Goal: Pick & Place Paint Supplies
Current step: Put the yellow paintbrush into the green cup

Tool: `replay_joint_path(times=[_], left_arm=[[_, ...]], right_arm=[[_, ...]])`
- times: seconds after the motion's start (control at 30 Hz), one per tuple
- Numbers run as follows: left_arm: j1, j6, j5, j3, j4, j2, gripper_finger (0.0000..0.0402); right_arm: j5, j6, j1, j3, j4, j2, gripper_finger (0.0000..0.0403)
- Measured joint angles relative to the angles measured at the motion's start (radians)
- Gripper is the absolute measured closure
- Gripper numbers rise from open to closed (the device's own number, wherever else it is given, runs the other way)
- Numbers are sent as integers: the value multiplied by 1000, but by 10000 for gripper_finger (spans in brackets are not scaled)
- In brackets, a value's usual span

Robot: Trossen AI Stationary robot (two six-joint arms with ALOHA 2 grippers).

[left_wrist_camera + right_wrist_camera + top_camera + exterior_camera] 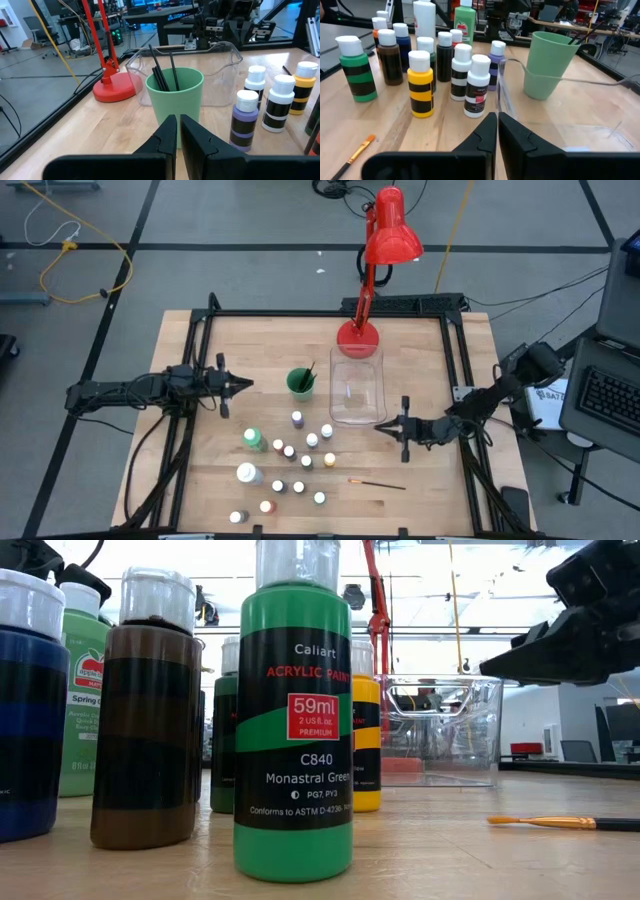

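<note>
overhead, paint bottles [290, 465] cluster below the green cup [301, 384]; one brush [378, 482] lies beside them. only the low view reads "monastral green" [294, 730]. left gripper [246, 384] and right gripper [380, 426] are closed, empty.

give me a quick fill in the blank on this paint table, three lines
1. The green cup holds several dark ____.
2. The clear bin stands in front of the ____ lamp's base.
3. One loose brush lies flat on the ____.
Missing words: brushes; red; table
</note>
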Motion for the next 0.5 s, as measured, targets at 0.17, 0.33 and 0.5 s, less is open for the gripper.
replay_joint_path(times=[0.17, 0.33, 0.5], left_arm=[[0, 9, -21, 0, 23, 0, 376], [0, 23, -54, 0, 66, 0, 376], [0, 99, -60, 0, 87, 0, 376]], right_arm=[[-3, 6, 0, 0, 25, 24, 384], [-32, -15, 9, 38, 55, 11, 365], [64, -192, 106, 334, -391, 5, 354]])
